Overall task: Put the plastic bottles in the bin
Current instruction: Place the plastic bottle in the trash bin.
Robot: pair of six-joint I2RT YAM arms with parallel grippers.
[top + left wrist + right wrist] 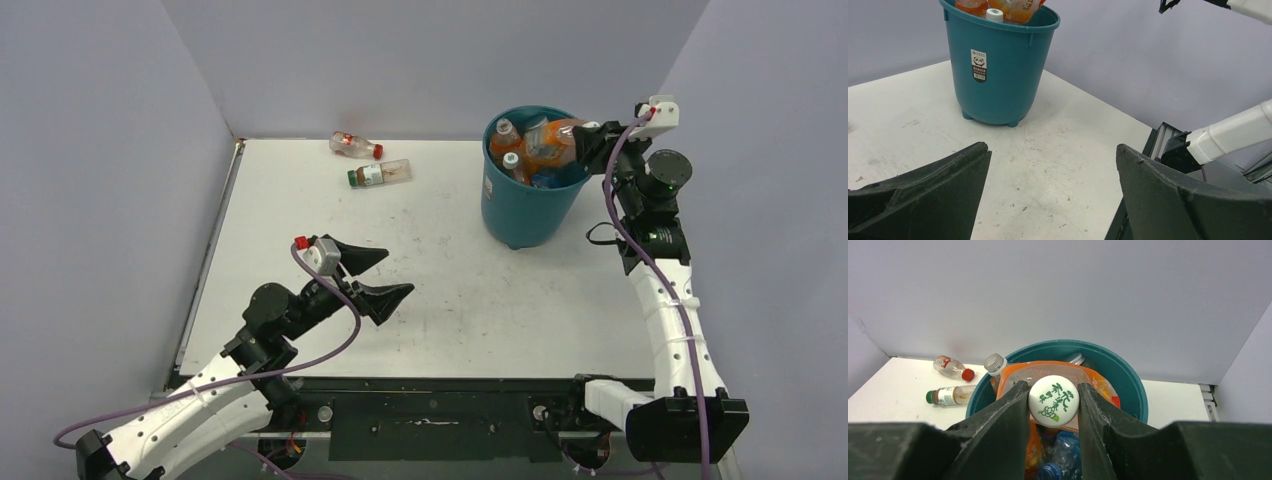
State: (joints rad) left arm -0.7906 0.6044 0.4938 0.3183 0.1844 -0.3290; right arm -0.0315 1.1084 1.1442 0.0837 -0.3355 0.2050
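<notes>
The teal bin (520, 210) stands at the back right and holds several bottles. My right gripper (1053, 397) is shut on the white cap of an orange-labelled bottle (1053, 399), holding it over the bin's mouth (1133, 385); in the top view that bottle (556, 140) lies over the rim. Two bottles lie on the table at the back: a red-capped one (356, 145) and a green-capped one (378, 174). They also show in the right wrist view, the red-capped one (952, 367) and the green-capped one (950, 395). My left gripper (382, 276) is open and empty, high over the middle of the table; the bin (993, 70) stands ahead of it.
Grey walls close the table (450, 290) at the back and both sides. A metal rail (215, 240) runs along the table's left edge. The right arm (665, 290) rises along the right edge beside the bin.
</notes>
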